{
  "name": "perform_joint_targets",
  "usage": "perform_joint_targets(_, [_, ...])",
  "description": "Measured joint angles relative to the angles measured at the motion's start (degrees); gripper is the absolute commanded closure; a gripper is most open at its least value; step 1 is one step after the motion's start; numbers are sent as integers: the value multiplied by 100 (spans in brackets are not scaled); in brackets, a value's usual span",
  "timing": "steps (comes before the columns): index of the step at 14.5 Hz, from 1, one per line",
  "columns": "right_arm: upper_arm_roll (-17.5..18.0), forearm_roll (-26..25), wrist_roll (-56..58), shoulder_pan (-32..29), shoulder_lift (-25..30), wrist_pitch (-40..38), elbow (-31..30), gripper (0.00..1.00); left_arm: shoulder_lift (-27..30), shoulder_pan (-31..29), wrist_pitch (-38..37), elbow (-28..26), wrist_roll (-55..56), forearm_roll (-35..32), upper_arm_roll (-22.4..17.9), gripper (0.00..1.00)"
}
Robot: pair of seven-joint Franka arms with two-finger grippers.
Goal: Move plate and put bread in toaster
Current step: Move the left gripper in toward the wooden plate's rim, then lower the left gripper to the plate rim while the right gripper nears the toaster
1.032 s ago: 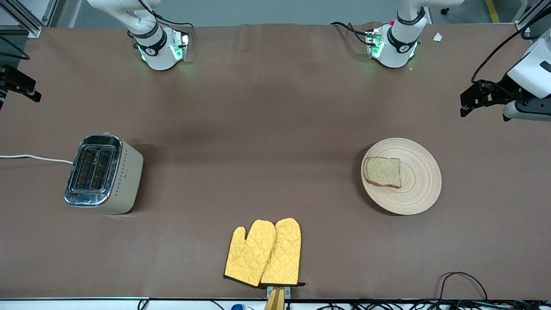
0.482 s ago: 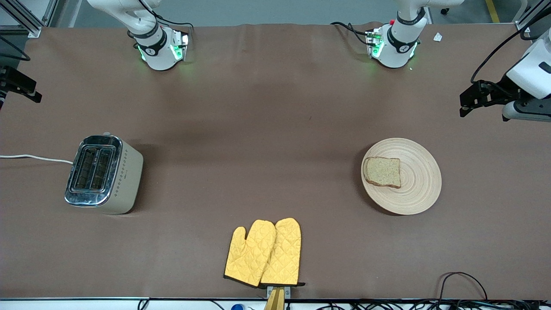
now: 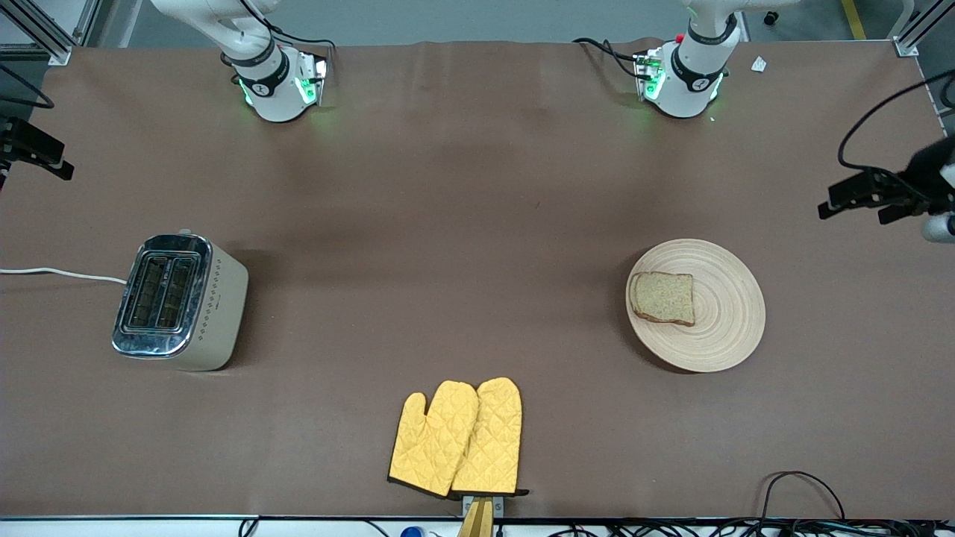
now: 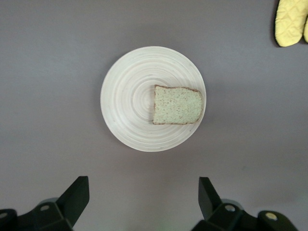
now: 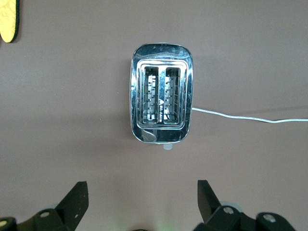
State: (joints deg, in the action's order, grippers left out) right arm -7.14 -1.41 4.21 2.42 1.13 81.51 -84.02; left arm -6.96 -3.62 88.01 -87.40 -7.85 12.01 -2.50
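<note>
nothing is done yet — the bread [image 3: 663, 297] lies on the plate [image 3: 724, 328] well apart from the toaster [image 3: 179, 301], and we hold the left end effector [image 4: 142, 202] and right end effector [image 5: 140, 202] open and empty above the surface [image 3: 462, 224].

- Even, bright overhead light; the brown table [image 3: 477, 186] shows soft, darker bands across its middle.
- The toaster [image 3: 179, 300] chrome glares, and its shadow falls toward the left arm's end.
- Green base lights glow at the robots' edge.
- The left gripper [image 3: 858, 200] is sharp.
</note>
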Motion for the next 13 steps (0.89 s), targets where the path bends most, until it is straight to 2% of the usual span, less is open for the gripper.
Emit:
perform_joint_targets(3, [0,0,0,0,-19,-4,0,0,-898,-816,6,-37,-1015,874,-12,0])
perform_joint_targets(6, [-1,0,0,0,-70,-12,-1,0,-2150,-1452,65,-16,-2040,1722,-12,0])
perform_joint_targets(9, [1,0,0,0,-151,-11,-1,0,-3151,-1705,294,92,-2787,2257,-8,0])
perform_joint_targets(13, [58,4,1,17,-378,8,-1,0,-3792,-1718,569,210,-3200,2529,18,0])
